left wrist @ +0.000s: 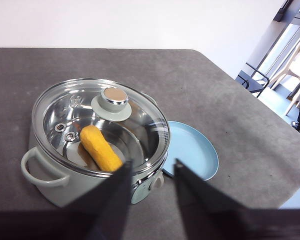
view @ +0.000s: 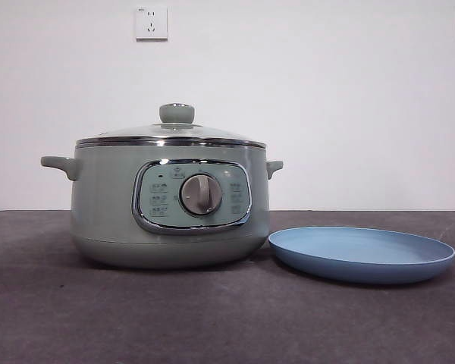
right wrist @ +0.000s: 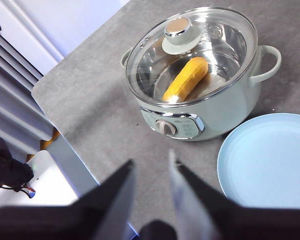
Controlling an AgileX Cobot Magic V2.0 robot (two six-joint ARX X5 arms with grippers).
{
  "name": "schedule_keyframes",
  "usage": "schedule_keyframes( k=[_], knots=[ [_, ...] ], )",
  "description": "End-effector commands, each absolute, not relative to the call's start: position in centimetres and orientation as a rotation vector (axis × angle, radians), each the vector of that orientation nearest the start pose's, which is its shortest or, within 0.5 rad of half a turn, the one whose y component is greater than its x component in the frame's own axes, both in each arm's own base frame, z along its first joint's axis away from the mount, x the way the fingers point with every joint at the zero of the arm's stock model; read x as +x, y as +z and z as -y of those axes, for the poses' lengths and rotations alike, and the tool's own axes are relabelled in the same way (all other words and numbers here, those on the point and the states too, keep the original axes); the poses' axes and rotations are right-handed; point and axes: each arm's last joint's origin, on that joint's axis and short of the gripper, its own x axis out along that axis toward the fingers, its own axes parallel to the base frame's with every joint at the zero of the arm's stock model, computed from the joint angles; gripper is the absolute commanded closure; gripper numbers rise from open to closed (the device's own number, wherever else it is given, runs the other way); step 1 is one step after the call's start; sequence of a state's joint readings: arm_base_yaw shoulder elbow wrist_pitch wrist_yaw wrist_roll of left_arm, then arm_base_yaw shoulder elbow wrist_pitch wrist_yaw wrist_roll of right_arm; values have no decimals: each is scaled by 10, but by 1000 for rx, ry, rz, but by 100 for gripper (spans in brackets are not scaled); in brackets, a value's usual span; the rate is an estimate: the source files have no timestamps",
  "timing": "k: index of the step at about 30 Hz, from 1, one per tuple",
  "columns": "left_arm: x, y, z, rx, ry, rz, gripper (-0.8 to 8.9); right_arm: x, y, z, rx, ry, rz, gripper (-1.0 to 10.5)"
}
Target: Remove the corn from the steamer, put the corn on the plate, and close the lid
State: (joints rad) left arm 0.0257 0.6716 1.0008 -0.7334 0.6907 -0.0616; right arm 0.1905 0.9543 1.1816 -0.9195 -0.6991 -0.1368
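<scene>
The sage-green steamer (view: 167, 212) stands on the table with its glass lid (view: 171, 133) resting on it. Through the glass both wrist views show the yellow corn (left wrist: 100, 148) (right wrist: 186, 79) lying inside the steamer (left wrist: 65, 175) (right wrist: 210, 107) under the lid (left wrist: 107, 110) (right wrist: 190, 45). The light-blue plate (view: 362, 254) (left wrist: 192, 155) (right wrist: 270, 160) sits bare beside the steamer. My left gripper (left wrist: 151, 172) hovers open above and in front of the steamer. My right gripper (right wrist: 151, 167) also hangs open, high over the table in front of the steamer. Neither arm shows in the front view.
A dark grey cloth (view: 212, 318) covers the table. The table's edge (right wrist: 65, 135) drops off close to the steamer's side in the right wrist view. A white wall with a socket (view: 151, 23) stands behind.
</scene>
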Motion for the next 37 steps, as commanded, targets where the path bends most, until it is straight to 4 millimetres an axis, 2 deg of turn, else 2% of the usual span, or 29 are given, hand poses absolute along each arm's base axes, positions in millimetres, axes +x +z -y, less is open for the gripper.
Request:
schedule_keyframes(
  k=[1, 8, 14, 20, 26, 33, 37],
  knots=[
    [108, 370, 16, -190, -649, -394, 251, 155, 376, -49, 58, 879, -630, 266],
    [113, 373, 16, -178, -651, -360, 251, 156, 376, -49, 54, 873, -631, 263],
    [138, 374, 18, -160, -673, -326, 250, 156, 376, -49, 54, 873, -630, 263],
    [179, 378, 32, -141, -711, -347, 250, 156, 376, -49, 53, 872, -631, 262],
    [232, 385, 58, -70, -693, -330, 251, 156, 376, -49, 54, 872, -633, 263],
    [290, 370, 94, 22, -710, -381, 251, 156, 376, -49, 54, 871, -633, 263],
    [315, 355, 110, 54, -685, -374, 251, 156, 376, -49, 54, 871, -634, 263]
  ],
)
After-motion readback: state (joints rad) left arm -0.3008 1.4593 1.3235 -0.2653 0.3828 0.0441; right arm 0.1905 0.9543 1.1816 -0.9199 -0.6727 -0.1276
